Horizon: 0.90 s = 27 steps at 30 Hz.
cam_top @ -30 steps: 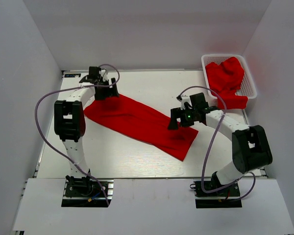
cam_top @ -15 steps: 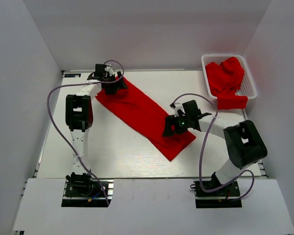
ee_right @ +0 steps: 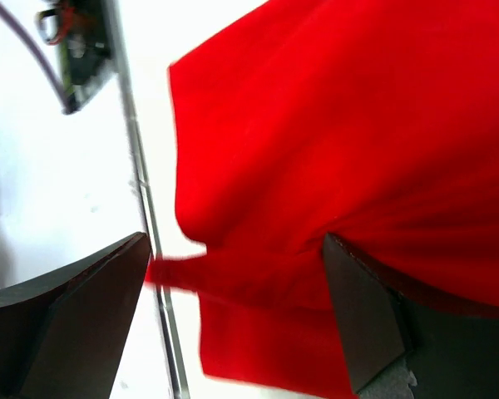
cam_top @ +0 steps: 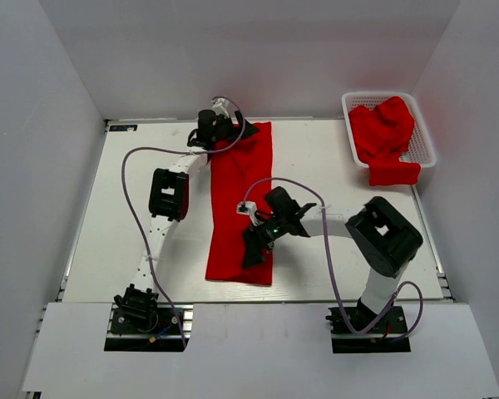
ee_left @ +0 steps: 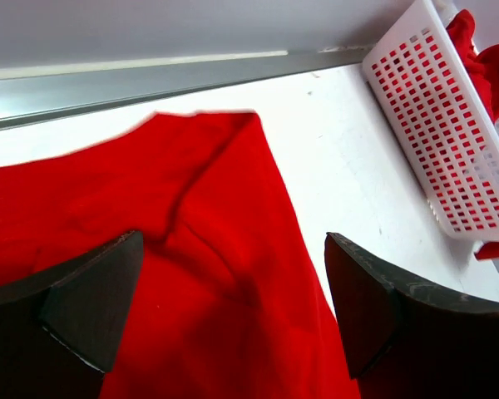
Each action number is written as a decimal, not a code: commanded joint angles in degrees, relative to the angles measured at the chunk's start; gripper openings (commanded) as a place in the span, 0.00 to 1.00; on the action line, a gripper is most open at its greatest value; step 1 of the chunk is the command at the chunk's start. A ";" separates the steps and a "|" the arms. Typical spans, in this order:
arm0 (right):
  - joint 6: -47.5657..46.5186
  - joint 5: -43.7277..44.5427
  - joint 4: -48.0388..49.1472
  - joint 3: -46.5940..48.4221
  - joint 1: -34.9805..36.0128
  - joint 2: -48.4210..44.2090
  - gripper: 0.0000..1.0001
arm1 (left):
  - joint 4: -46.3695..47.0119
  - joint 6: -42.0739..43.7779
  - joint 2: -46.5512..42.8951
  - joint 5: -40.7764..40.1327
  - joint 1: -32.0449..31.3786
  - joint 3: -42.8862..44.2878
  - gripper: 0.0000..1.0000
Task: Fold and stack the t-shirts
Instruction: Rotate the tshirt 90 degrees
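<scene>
A red t-shirt (cam_top: 237,179), folded into a long narrow strip, lies on the white table from the far edge toward the front. My left gripper (cam_top: 239,135) is over its far end, and in the left wrist view (ee_left: 233,320) its jaws stand wide apart with the t-shirt (ee_left: 191,249) lying between them. My right gripper (cam_top: 254,247) is over the near end, and in the right wrist view (ee_right: 233,320) its jaws stand wide apart above the blurred t-shirt (ee_right: 341,125). More red t-shirts (cam_top: 382,133) are piled in the basket.
A white mesh basket (cam_top: 347,101) stands at the far right corner, with one shirt hanging over its front rim. It also shows in the left wrist view (ee_left: 432,141). Purple cables loop beside both arms. White walls enclose the table.
Both arms have swung the shirt from a diagonal lie to a near-vertical strip at the table's centre. The left gripper moved right along the far edge and the right gripper moved left and nearer.
</scene>
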 commanded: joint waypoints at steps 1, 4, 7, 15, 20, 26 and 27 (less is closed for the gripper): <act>-1.67 -3.60 -3.06 1.68 2.46 4.73 0.90 | 0.92 -1.26 1.93 -6.15 -1.56 -0.82 1.00; -0.79 -1.66 -1.74 2.29 2.99 3.52 0.90 | 0.92 -0.74 1.40 -7.30 -1.56 -1.61 1.00; -0.61 0.18 0.10 3.17 2.99 0.44 0.90 | 1.45 -0.74 0.53 -7.83 -1.56 -0.91 1.00; -1.06 7.56 -5.25 9.06 2.38 -7.03 0.90 | -2.92 5.31 -12.29 -12.56 -1.56 -0.38 1.00; 1.92 13.45 -9.20 9.24 2.20 -11.69 0.90 | -10.31 10.68 -22.31 -18.90 -0.25 -2.57 1.00; 8.08 29.97 -14.83 10.20 1.67 -12.49 0.90 | -22.61 19.47 -37.40 -26.11 0.81 -13.37 1.00; 9.83 30.51 -15.19 9.94 1.41 -12.40 0.90 | -24.80 20.44 -39.97 -26.11 0.81 -15.65 1.00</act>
